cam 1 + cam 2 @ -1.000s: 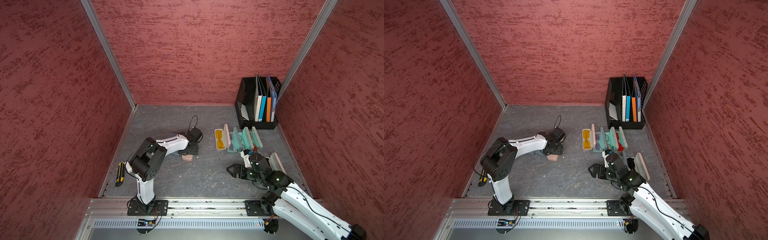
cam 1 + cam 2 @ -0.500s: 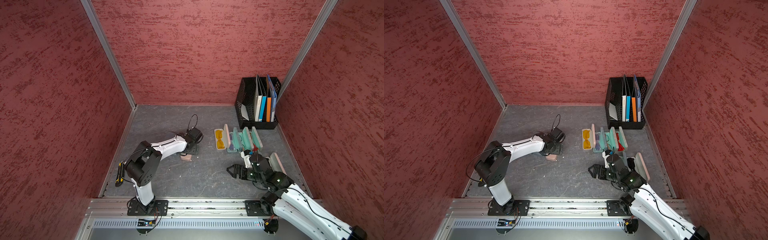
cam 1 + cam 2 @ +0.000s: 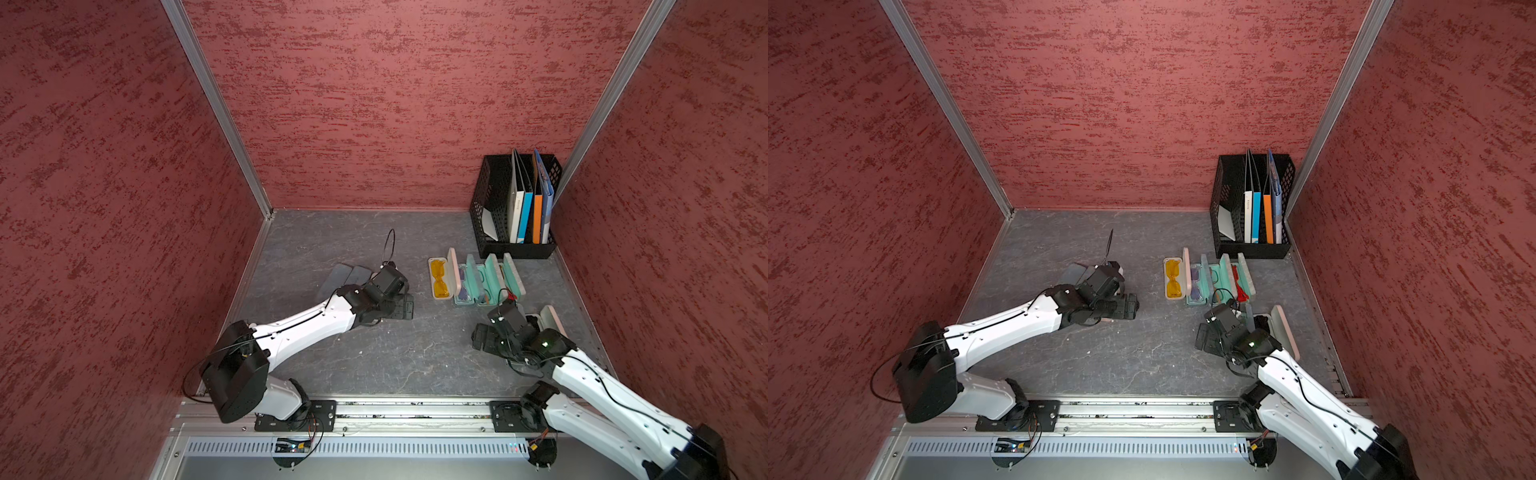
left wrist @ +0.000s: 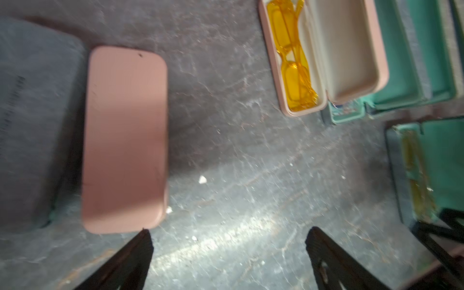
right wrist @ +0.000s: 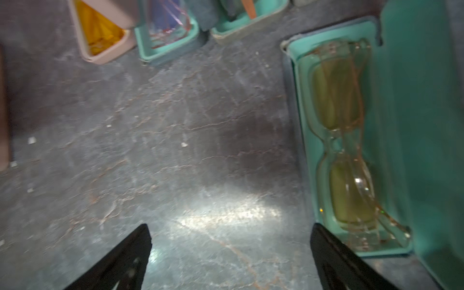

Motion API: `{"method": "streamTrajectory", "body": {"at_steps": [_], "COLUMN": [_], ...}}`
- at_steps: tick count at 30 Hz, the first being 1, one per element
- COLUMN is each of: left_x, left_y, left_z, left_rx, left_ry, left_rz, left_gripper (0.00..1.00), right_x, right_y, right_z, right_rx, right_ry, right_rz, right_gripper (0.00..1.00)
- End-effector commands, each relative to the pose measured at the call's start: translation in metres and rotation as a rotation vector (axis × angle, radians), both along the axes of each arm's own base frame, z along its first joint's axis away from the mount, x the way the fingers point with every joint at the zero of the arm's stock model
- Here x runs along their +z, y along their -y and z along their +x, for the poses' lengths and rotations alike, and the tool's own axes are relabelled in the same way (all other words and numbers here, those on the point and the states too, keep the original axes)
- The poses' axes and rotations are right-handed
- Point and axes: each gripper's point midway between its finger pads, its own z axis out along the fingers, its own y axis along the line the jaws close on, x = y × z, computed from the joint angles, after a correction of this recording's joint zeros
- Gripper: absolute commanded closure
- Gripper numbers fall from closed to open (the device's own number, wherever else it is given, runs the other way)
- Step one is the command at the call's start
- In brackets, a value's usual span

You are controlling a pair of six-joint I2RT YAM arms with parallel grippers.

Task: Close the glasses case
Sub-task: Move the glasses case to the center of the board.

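Observation:
A closed pink glasses case (image 4: 125,138) lies flat on the grey floor. My left gripper (image 4: 227,233) is open right beside its end, with only floor between the fingers. From above, the left gripper (image 3: 402,307) covers that case. An open teal-lined glasses case (image 5: 351,140) with pale glasses in it lies next to my right gripper (image 5: 228,228), which is open and empty. In both top views this case (image 3: 550,318) lies mostly hidden under the right gripper (image 3: 478,337).
A row of open cases stands at the back right: a pink one with yellow glasses (image 3: 440,278) and teal ones (image 3: 478,282). Closed grey cases (image 3: 347,276) lie behind the left gripper. A black file holder (image 3: 515,208) fills the right corner. Red walls enclose the floor.
My left gripper has opened wide and now stands apart from the closed pink case. The left arm's elbow has swung lower and to the left. The right arm has moved too.

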Motion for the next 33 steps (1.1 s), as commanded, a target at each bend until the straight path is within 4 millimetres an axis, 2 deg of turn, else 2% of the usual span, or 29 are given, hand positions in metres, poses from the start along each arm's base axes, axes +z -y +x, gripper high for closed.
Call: {"method": "streamTrajectory", "body": {"at_steps": [1,5,10,17,23,29,33], "left_x": [0.015,0.03,0.052,0.073,0.079,0.083,0.081], "left_y": [0.026,0.033,0.036,0.047,0.055,0.065,0.066], "left_z": [-0.019,-0.044,-0.069,-0.116,-0.146,-0.165,-0.173], "left_rx": [-0.063,-0.112,-0.147,-0.327,-0.445,-0.539,-0.567], "left_ry": [0.003,0.035,0.099,0.208,0.295,0.359,0.396], "left_rz": [-0.15,-0.229,-0.328,-0.294,-0.25,-0.258,-0.246], "left_gripper": [0.01,0.0,0.0,0.0,0.0,0.0,0.0], "right_x": [0.007,0.007,-0.01,-0.03,-0.036,-0.04,-0.046], "right_y": [0.015,0.024,0.015,0.01,0.013,0.009,0.001], "right_z": [0.014,0.017,0.02,0.021,0.016,0.014,0.013], "right_rx": [-0.08,-0.109,-0.095,-0.088,-0.094,-0.08,-0.061], "right_ry": [0.035,0.055,0.026,-0.019,-0.025,-0.043,-0.063], "right_rz": [-0.094,-0.136,-0.11,-0.102,-0.102,-0.084,-0.054], "right_gripper": [0.02,0.02,0.02,0.02,0.02,0.05,0.09]}}
